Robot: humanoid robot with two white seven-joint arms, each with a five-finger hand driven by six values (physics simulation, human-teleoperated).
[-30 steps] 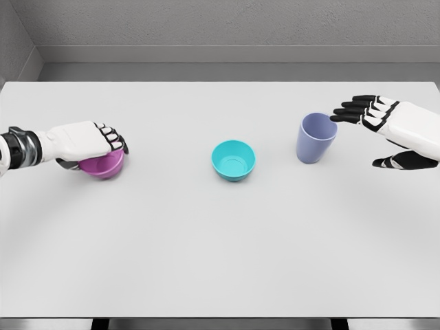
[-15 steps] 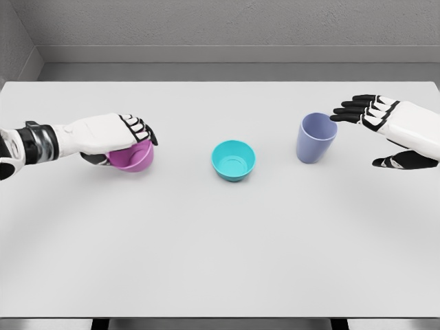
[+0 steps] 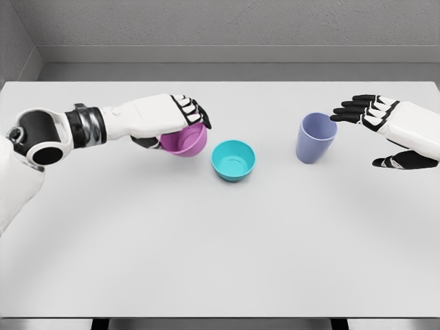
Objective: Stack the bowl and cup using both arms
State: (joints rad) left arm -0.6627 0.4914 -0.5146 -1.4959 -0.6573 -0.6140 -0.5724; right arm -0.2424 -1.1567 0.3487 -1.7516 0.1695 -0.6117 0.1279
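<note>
My left hand (image 3: 180, 124) is shut on a magenta bowl (image 3: 184, 141), holding it by the rim just above the table. The bowl hangs just left of a teal bowl (image 3: 233, 159) that sits upright at the table's middle. A lavender cup (image 3: 316, 137) stands upright to the right. My right hand (image 3: 375, 130) is open beside the cup's right side, its black fingertips (image 3: 342, 112) close to the rim but holding nothing.
The grey table (image 3: 220, 247) spreads wide in front of the objects. A grey wall (image 3: 220, 27) runs along the table's far edge.
My left hand has carried the magenta bowl rightward from the table's left side to just beside the teal bowl. The right hand and the cup have stayed put.
</note>
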